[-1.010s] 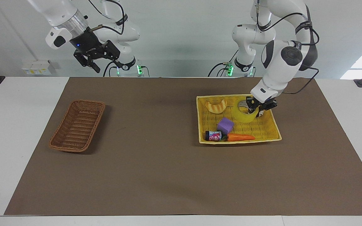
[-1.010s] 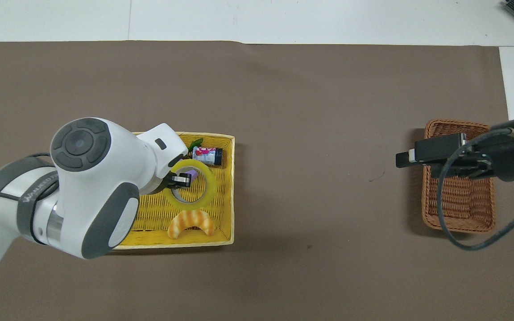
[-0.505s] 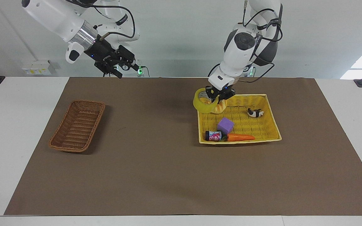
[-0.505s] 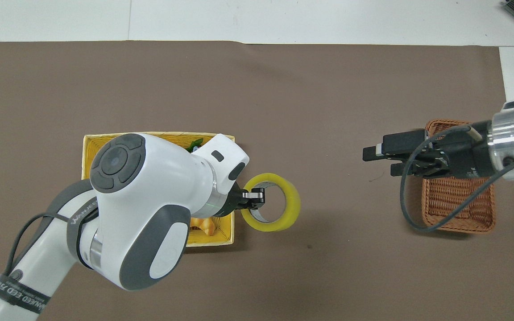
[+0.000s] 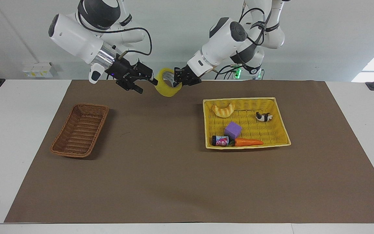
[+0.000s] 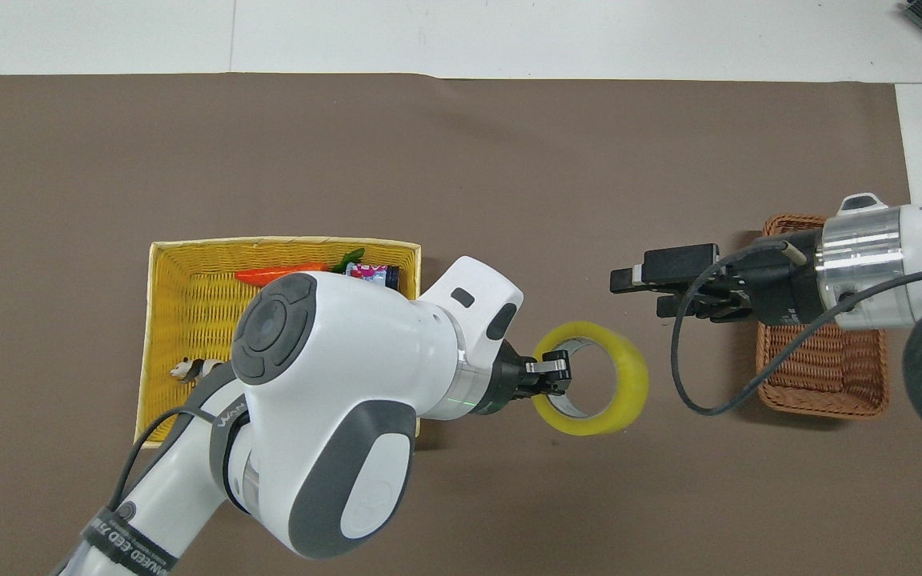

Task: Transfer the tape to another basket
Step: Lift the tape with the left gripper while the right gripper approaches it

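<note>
The tape [image 5: 165, 89] is a yellow roll held up in the air over the brown mat, between the two baskets. My left gripper [image 5: 176, 81] is shut on its rim, with one finger inside the core; it also shows in the overhead view [image 6: 559, 373] on the tape [image 6: 629, 376]. My right gripper [image 5: 148, 86] is open and empty in the air right beside the tape, fingers pointing at it [image 6: 637, 294]. It does not touch the roll. The brown wicker basket [image 5: 80, 130] stands empty at the right arm's end [image 6: 821, 376].
The yellow square basket [image 5: 279, 127] at the left arm's end holds a croissant [image 5: 223, 110], a panda figure [image 5: 264, 117], a purple cube [image 5: 232, 129], a small can [image 5: 220, 140] and a carrot [image 5: 248, 141].
My left gripper lifted the tape out of the yellow basket and carried it toward the right arm's end. My right gripper came over from above the wicker basket to meet it.
</note>
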Robot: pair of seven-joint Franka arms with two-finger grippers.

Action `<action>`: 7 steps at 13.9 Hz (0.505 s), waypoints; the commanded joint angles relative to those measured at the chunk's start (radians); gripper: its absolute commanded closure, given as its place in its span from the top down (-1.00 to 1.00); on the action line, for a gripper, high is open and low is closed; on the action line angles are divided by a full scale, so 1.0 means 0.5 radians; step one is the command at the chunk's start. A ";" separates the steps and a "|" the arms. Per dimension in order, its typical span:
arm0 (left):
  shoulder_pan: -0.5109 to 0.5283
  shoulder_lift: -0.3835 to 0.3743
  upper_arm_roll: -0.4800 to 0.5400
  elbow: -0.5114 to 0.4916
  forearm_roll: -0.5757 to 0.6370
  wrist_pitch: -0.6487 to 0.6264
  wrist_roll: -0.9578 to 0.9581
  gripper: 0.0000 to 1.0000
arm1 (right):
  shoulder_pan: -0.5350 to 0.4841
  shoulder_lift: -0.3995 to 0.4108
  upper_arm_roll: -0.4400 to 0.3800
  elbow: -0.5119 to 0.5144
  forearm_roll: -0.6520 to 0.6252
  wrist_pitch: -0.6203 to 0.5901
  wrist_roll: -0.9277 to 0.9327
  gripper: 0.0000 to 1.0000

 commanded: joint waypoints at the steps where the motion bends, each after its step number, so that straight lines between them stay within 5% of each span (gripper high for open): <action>1: -0.011 0.053 -0.038 0.073 -0.098 0.117 -0.076 -1.00 | -0.039 -0.088 -0.006 -0.118 0.053 -0.098 -0.164 1.00; 7: -0.011 0.170 -0.084 0.251 -0.073 0.268 -0.196 -1.00 | -0.113 -0.134 -0.009 -0.194 0.038 -0.304 -0.336 1.00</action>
